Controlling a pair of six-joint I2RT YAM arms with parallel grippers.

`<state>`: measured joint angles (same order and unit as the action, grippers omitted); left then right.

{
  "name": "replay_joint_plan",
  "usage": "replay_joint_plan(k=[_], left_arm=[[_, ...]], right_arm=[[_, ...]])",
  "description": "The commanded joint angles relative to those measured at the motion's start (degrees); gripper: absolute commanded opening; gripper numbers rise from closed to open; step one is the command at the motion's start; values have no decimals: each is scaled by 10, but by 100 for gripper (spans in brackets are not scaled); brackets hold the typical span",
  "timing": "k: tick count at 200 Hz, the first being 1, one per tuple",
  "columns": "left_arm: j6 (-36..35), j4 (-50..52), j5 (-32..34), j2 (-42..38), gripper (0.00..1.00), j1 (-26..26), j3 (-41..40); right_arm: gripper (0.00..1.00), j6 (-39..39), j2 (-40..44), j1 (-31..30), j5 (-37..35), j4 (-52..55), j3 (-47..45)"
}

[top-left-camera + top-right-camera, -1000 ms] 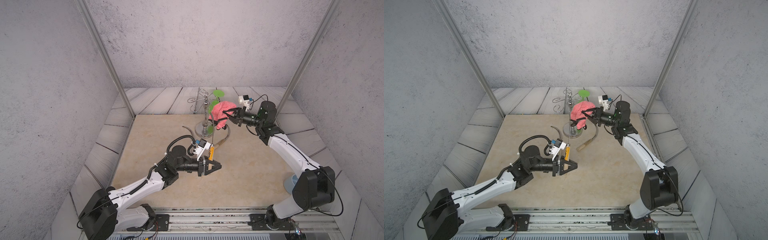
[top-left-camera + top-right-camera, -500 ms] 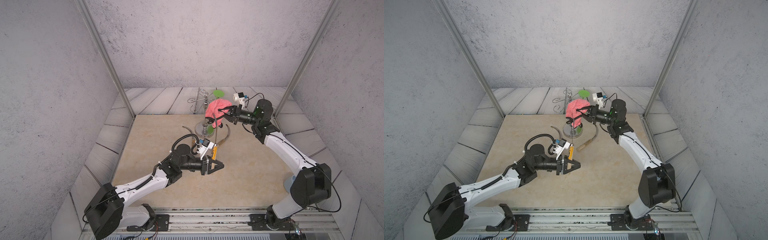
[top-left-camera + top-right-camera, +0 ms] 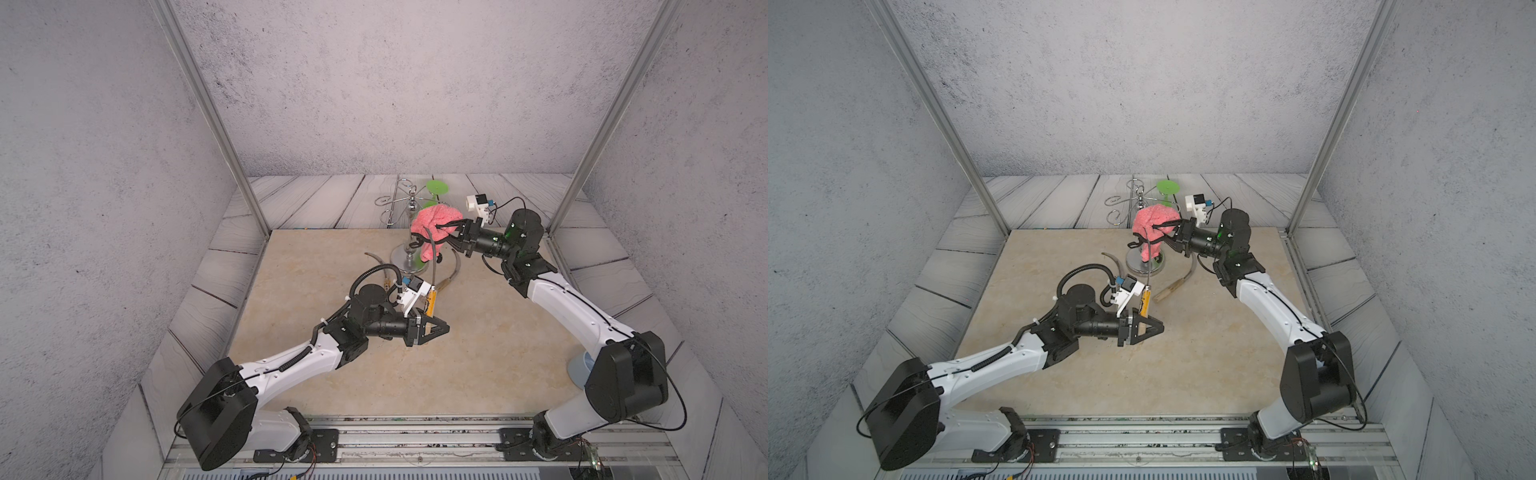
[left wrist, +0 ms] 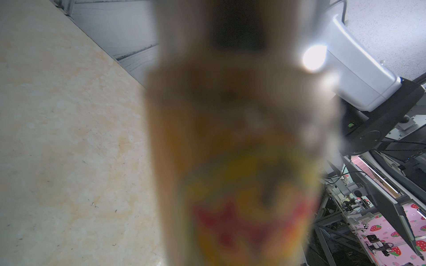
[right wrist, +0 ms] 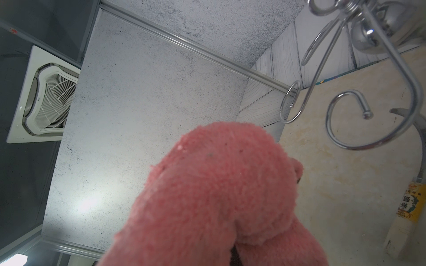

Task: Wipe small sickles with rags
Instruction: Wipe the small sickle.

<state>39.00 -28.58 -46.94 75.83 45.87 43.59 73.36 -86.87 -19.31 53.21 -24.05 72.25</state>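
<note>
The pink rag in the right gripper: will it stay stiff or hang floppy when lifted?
Probably floppy: the pink rag droops in soft folds from the right gripper. Likely light, and hardly slippery, since its pile looks fluffy.

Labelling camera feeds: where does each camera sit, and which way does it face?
Top views: high above the arm bases, looking down on the table; left arm, right arm, left gripper, right gripper show.
Left wrist: on the left arm, facing past the blurred sickle handle toward the right arm; own gripper unseen.
Right wrist: on the right arm, facing past the rag to the chrome stand; own gripper hidden.
Shared: the rag, in right wrist and both top views.
</note>
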Motion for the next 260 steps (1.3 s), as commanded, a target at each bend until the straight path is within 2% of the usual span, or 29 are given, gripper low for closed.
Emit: replay_joint_plan(k=[1, 84, 128, 178, 195, 223, 260], left_arm=[[0, -30, -9, 14, 0, -13, 23], [8, -48, -21, 40, 0, -35, 39], [16, -63, -20, 52, 0, -53, 68], [23, -64, -20, 62, 0, -76, 97], [26, -62, -19, 61, 0, -88, 100], [20, -34, -9, 47, 0, -113, 96], [-41, 92, 21, 18, 0, -121, 103]], right_arm=[[11, 0, 49, -28, 41, -8, -10], [11, 13, 76, -51, 38, -29, -44], [11, 41, 88, -63, 36, -78, -78], [11, 34, 127, -66, 29, -75, -122], [11, 13, 144, -66, 29, -43, -133], [11, -61, 186, -66, 19, 75, -137], [11, -182, 236, -63, -10, 262, -113]])
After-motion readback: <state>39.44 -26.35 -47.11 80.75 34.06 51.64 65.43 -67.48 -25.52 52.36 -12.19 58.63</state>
